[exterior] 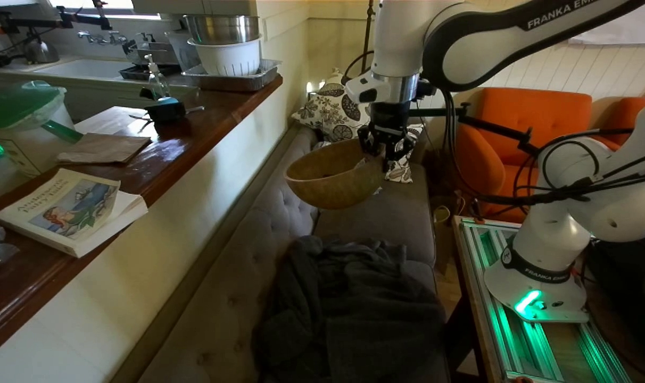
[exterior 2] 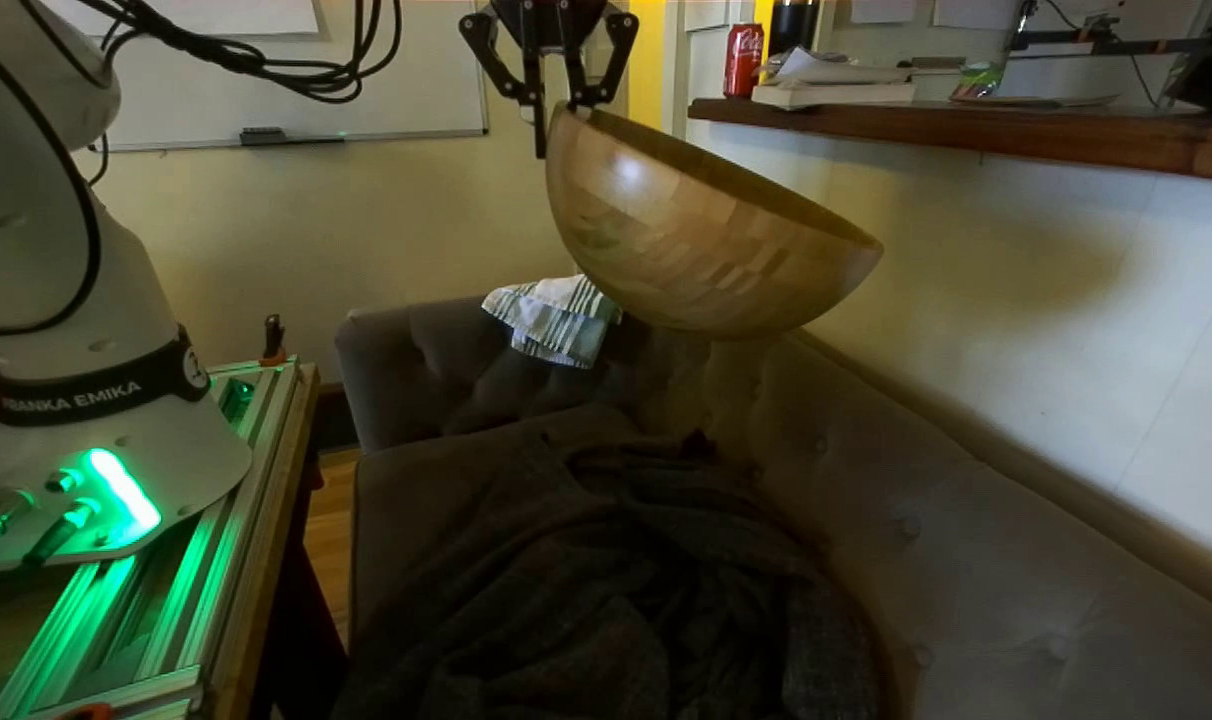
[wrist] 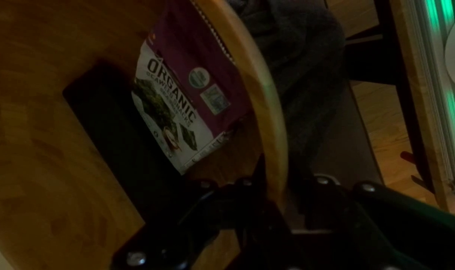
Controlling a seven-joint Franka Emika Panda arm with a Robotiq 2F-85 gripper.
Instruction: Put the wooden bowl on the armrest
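Note:
The wooden bowl point(exterior: 328, 189) is held in the air above the grey couch, tilted. It also shows in an exterior view point(exterior 2: 706, 250). My gripper point(exterior 2: 564, 125) is shut on its rim, one finger inside and one outside. In the wrist view the rim point(wrist: 263, 90) runs between the dark fingers point(wrist: 277, 176). A purple and white seaweed snack packet point(wrist: 186, 108) and a long black object point(wrist: 118, 138) lie inside the bowl. A couch armrest point(exterior 2: 396, 350) stands at the far end in an exterior view, with a striped cloth point(exterior 2: 556, 320) over that end.
A dark blanket point(exterior: 354, 308) lies on the couch seat. Patterned pillows point(exterior: 330, 109) rest at one couch end. A wooden counter point(exterior: 216, 127) with a book point(exterior: 72, 207) and a metal pot point(exterior: 224, 29) runs above the couch back. An orange armchair point(exterior: 535, 122) stands behind the arm.

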